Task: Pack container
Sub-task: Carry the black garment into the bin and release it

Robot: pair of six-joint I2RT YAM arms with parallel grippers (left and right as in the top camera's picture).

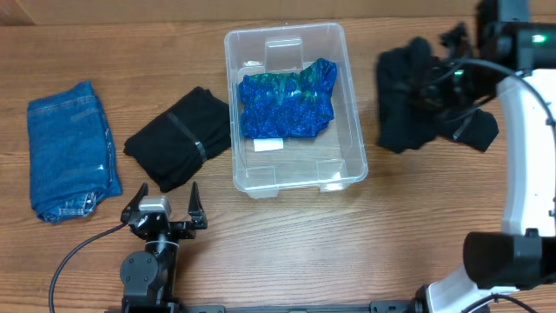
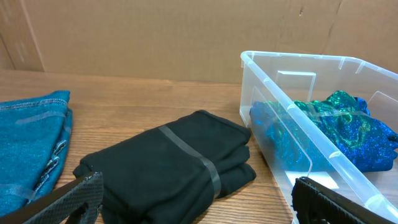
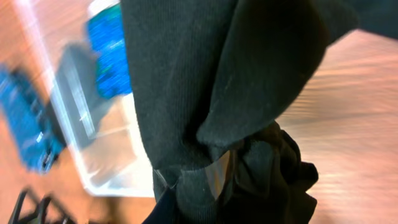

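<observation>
Sitting mid-way across the table (image 1: pixel 408 217), mouth up, the container (image 1: pixel 300 167) runs its long axis straight away from the robot. Right end effector (image 1: pixel 452 87) clenched on a black garment (image 1: pixel 407 96) just beside it; left end effector (image 1: pixel 168 193) spread wide, empty.

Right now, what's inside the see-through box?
A shiny blue-green cloth lies crumpled in the container, with a white label showing beside it on the base. Whatever is under the cloth is covered.
</observation>
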